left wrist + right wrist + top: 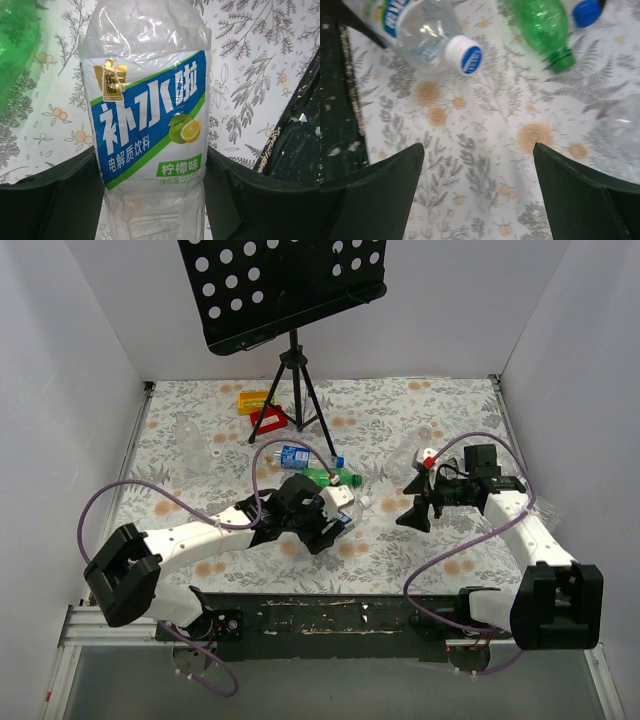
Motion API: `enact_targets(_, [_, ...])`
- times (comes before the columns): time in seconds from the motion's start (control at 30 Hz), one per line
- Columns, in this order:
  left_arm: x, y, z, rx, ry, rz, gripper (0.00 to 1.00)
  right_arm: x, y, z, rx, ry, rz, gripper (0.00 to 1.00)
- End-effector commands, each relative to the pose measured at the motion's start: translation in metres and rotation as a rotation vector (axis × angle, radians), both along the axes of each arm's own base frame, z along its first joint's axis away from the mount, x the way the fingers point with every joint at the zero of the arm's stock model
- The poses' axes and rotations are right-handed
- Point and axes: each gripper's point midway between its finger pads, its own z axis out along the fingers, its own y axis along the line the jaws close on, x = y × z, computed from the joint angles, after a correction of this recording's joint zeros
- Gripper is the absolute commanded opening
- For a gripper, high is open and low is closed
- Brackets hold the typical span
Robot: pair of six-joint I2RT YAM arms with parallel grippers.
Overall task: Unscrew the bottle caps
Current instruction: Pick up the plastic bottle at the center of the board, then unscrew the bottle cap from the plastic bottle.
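My left gripper (152, 160) is shut on a clear bottle with a blue-white label (150, 115), one finger on each side of its body; it shows in the top view (338, 498) at table centre. Its white-and-blue cap (463, 54) is on. A green bottle (540, 25) lies beside it with an open neck, and a blue-capped bottle lies next to it. My right gripper (479, 147) is open and empty above the cloth, right of the held bottle's cap (412, 517).
A black tripod stand (295, 390) stands at the back, with red and yellow blocks (262, 410) beside it. Another blue-labelled bottle (293, 455) lies behind my left gripper. Clear bottles lie at back left (190, 435) and back right (420, 445). White walls enclose the table.
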Motion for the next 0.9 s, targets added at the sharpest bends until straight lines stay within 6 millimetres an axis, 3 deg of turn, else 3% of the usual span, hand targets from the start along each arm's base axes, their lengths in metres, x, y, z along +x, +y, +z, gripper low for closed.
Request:
enact_targets(0.0, [0.004, -0.001, 0.032, -0.072, -0.133, -0.051, 0.03, 0.060, -0.015, 0.045, -0.008, -0.222, -0.302, 0.98])
enact_targets(0.03, [0.003, 0.000, 0.035, -0.075, -0.148, -0.054, 0.03, 0.070, -0.021, 0.052, 0.010, -0.193, -0.417, 0.98])
enact_targets(0.1, [0.003, 0.005, 0.036, -0.072, -0.170, -0.059, 0.03, 0.055, -0.007, 0.060, 0.067, -0.097, -0.330, 0.97])
enact_targets(0.13, [0.002, 0.007, 0.036, -0.072, -0.179, -0.059, 0.03, 0.040, 0.005, 0.062, 0.114, -0.023, -0.225, 0.93])
enact_targets(0.23, [0.002, 0.011, 0.037, -0.088, -0.205, -0.048, 0.03, 0.006, 0.033, 0.061, 0.234, 0.289, -0.059, 0.68])
enact_targets(0.27, [0.002, 0.012, 0.038, -0.098, -0.211, -0.042, 0.03, 0.001, 0.038, 0.053, 0.205, 0.341, -0.051, 0.66])
enact_targets(0.4, [0.002, 0.010, 0.038, -0.126, -0.204, -0.023, 0.03, -0.012, 0.052, 0.030, 0.126, 0.360, -0.075, 0.68])
enact_targets(0.6, [-0.005, 0.003, 0.040, -0.159, -0.200, -0.076, 0.02, -0.022, 0.082, 0.037, 0.120, 0.411, -0.020, 0.73])
enact_targets(0.87, [-0.012, 0.003, 0.036, -0.156, -0.202, -0.129, 0.03, -0.018, 0.093, 0.042, 0.142, 0.552, 0.012, 0.74])
